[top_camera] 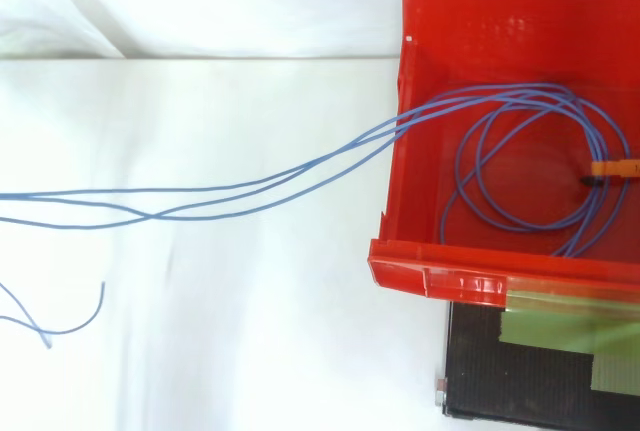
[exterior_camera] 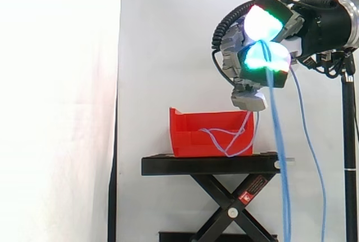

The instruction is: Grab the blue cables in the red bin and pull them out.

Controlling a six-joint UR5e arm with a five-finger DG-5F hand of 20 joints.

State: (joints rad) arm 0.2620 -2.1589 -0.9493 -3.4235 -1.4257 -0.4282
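In the side view, the hand [exterior_camera: 297, 28] hung above and to the right of the red bin [exterior_camera: 190, 141], apparently pinching the blue cables [exterior_camera: 279, 141], which slanted down into the bin. In the top view, the cables [top_camera: 250, 186] ran leftward over the bin's [top_camera: 440, 276] wall, with loops coiled inside.

White curtain [exterior_camera: 168, 40], black scissor stand [exterior_camera: 207, 165]

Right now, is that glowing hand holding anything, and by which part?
Yes: the hand pinches the thin blue cables between its glowing fingertips, partway along their length; some loops lie in the red plastic bin.
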